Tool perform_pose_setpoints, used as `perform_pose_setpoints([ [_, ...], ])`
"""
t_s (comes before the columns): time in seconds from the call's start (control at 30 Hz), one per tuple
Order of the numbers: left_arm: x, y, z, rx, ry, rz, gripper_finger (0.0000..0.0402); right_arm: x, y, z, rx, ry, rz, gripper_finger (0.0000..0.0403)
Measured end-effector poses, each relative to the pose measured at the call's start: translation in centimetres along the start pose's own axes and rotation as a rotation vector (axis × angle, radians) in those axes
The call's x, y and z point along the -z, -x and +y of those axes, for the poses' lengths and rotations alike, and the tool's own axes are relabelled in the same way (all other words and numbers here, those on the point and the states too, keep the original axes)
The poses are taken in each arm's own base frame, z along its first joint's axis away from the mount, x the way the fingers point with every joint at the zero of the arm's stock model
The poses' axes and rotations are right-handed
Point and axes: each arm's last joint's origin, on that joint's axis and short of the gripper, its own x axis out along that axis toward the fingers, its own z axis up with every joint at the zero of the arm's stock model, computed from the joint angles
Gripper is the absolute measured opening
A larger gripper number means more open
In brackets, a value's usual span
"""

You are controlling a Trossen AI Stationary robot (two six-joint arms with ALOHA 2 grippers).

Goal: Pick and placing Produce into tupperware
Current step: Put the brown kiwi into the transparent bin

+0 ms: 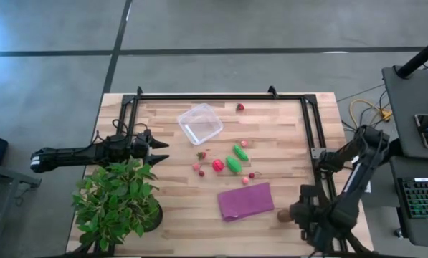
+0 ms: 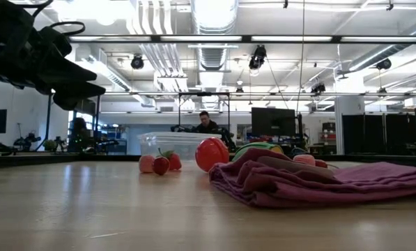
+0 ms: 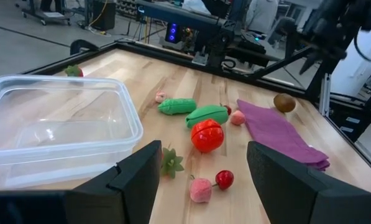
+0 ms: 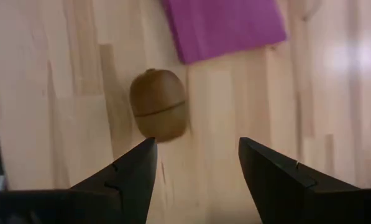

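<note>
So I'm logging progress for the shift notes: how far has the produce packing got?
Nothing looks done: the tupperware is empty. In hand: the right gripper, open, hovers over the brown ball beside the purple cloth. The left gripper waits open near the container. Left: the red tomato, green pieces, small berries and the strawberry all lie on the table.

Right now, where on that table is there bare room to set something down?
Bare wood lies between the tupperware and the potted plant, though the left tool hovers there. The strip by the right rail, above the right tool, is free too. It is crowded between the tupperware and the purple cloth, where the produce lies.
</note>
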Motion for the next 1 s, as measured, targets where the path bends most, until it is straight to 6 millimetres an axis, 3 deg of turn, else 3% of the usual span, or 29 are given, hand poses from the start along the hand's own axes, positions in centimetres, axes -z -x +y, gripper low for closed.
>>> perform_pose_setpoints([
  [0.23,0.0,0.0,0.0,0.0,0.0,-0.001,0.0224,0.3,-2.8,1.3,-0.035,0.169,-0.086,0.0246],
  [0.47,0.0,0.0,0.0,0.0,0.0,-0.001,0.0224,1.1,-5.1,1.3,-0.053,0.184,-0.113,0.0284],
  [0.67,0.0,0.0,0.0,0.001,0.0,-0.004,0.0224,1.5,-6.1,1.1,-0.062,0.182,-0.109,0.0303],
  [1.0,0.0,0.0,0.0,0.0,0.0,-0.002,0.0224,1.9,-7.3,1.3,-0.092,0.183,-0.077,0.0297],
])
